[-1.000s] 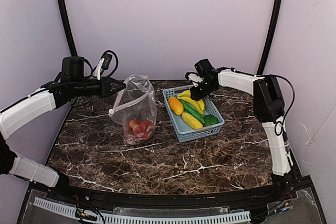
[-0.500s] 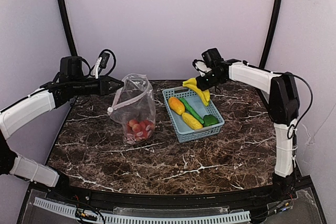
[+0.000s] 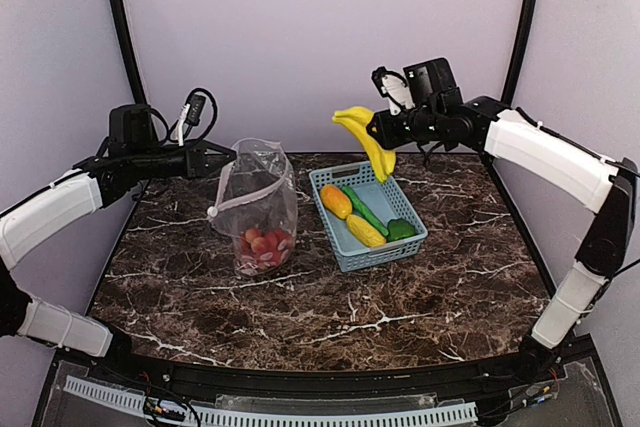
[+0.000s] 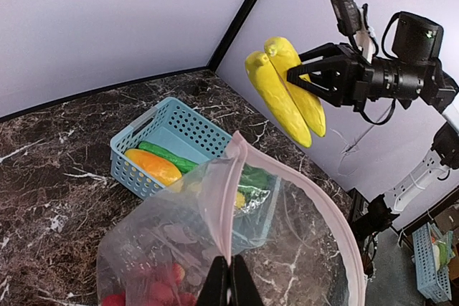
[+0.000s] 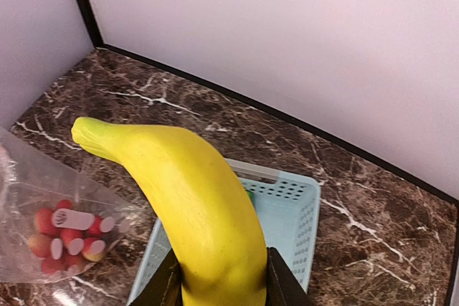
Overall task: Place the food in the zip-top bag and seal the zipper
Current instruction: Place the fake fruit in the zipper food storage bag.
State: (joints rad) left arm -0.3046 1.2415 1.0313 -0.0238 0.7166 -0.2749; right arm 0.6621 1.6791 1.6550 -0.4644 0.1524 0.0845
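Nearest to me is the dark marbled counter [image 3: 330, 317]. On its left part stands the clear floppy plastic zip-top bag [image 3: 265, 197], with its bottom on the counter and its mouth open upward. The small red round toy fruits [image 3: 265, 244] lie together at the bottom of the bag. My left fingers [image 4: 229, 281] are clenched on the rim of the bag, right at the thin pinkish zipper strip [image 4: 231, 198], and they hold this edge up.

Just beside the bag, to the right, sits the light-blue lattice plastic basket [image 3: 380, 252]. In it I see the orange toy piece [image 3: 335, 200], the long green toy vegetable [image 3: 365, 211], one yellow toy piece [image 3: 366, 231] and a shorter green toy vegetable [image 3: 402, 229].

Farther back, my right fingers [image 3: 380, 134] are grasping the yellow toy bananas [image 3: 372, 142]. The bananas hang in the air, over the far end of the basket, well apart from the mouth of the bag.
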